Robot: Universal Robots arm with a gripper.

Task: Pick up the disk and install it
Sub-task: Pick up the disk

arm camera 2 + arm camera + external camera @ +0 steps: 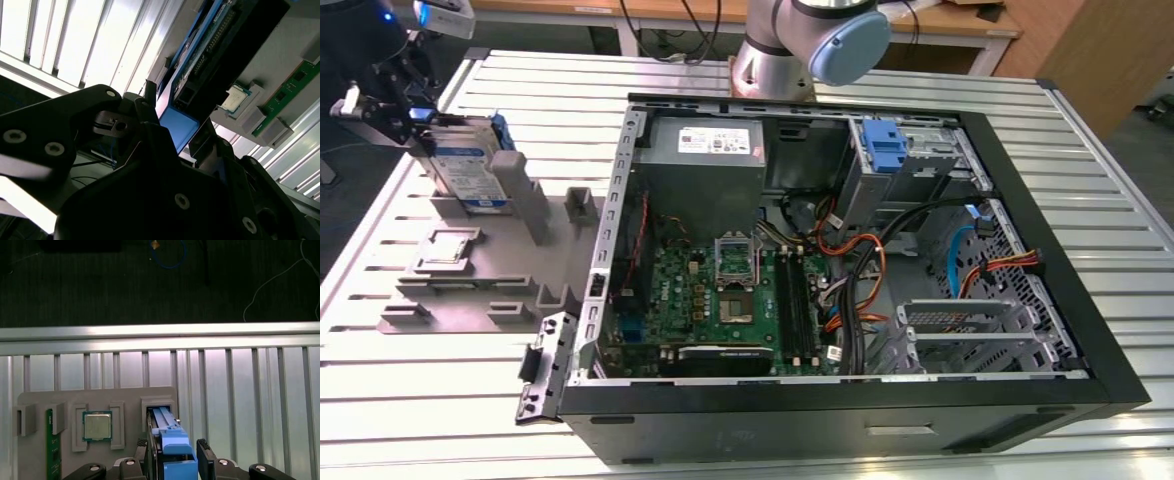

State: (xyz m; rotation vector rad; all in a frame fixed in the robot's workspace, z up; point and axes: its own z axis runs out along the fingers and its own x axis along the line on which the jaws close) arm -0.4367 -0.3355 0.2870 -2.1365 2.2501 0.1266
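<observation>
Blue plastic frames the disk [464, 170], a silver drive with a white-and-blue label. It stands on edge in a slot of the grey fixture [467, 275], at the upper left of the exterior view. The fixture lies on the slatted aluminium table [427, 400]. A processor chip [97, 426] sits in a neighbouring pocket of the same fixture.

The gripper [176, 444] sits astride the free end of the disk, with the blue carrier running between its two sides. I cannot tell whether the jaws are clamped on the carrier or just slack beside it. The disk looks seated in its slot, so the pick-up seems to be the step in hand.

To do it well, the hold should probably be square on the carrier's flat sides. The pull should run straight along the slot, since a tilt could jam the carrier against the slot walls.

The open computer case [1067, 330] fills the centre and right of the exterior view, well apart from the disk.
</observation>
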